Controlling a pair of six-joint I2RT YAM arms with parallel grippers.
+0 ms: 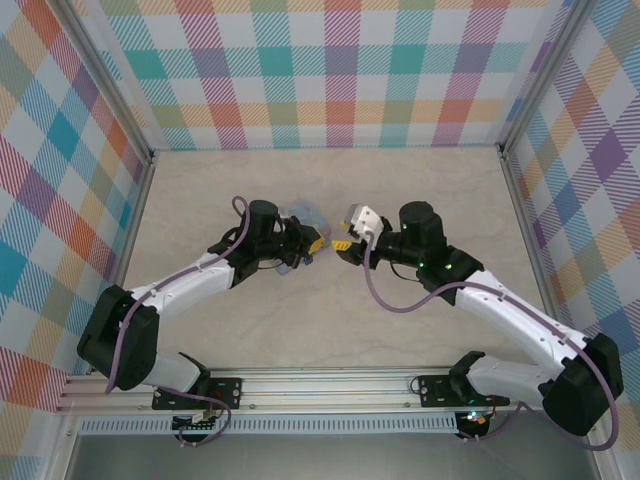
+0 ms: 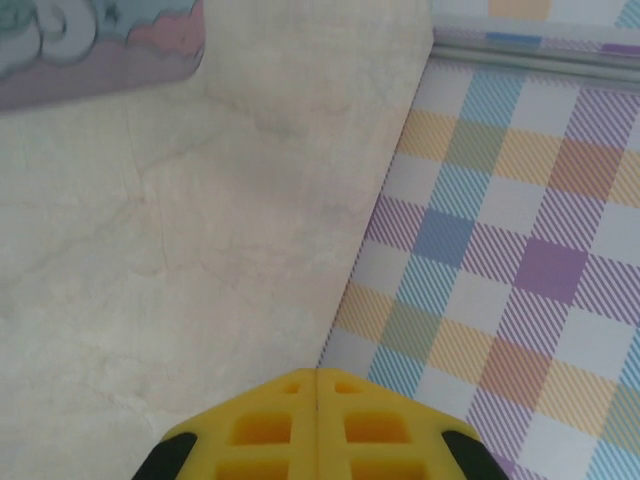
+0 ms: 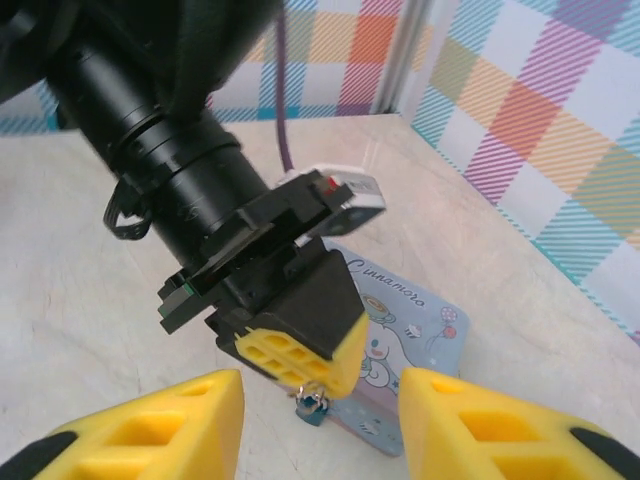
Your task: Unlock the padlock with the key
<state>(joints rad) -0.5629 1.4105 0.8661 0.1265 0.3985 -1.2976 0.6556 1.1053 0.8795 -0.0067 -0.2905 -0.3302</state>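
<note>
While the left gripper (image 3: 300,365) clamps the padlock (image 3: 311,406), seemingly presenting it, the right gripper (image 1: 345,245) faces it. Its jaws stand apart.

text: "Cinnamoro…" — cursive, end hidden | on: lid of light-blue cartoon tin (image 3: 420,340)

1. The pale beige, marble-veined counter (image 1: 330,330) has a smooth, flat top.
2. A light-blue rectangular tin box with a cartoon picture on its lid (image 3: 420,325) lies flat on the counter, near the middle, slightly left of centre.
</note>
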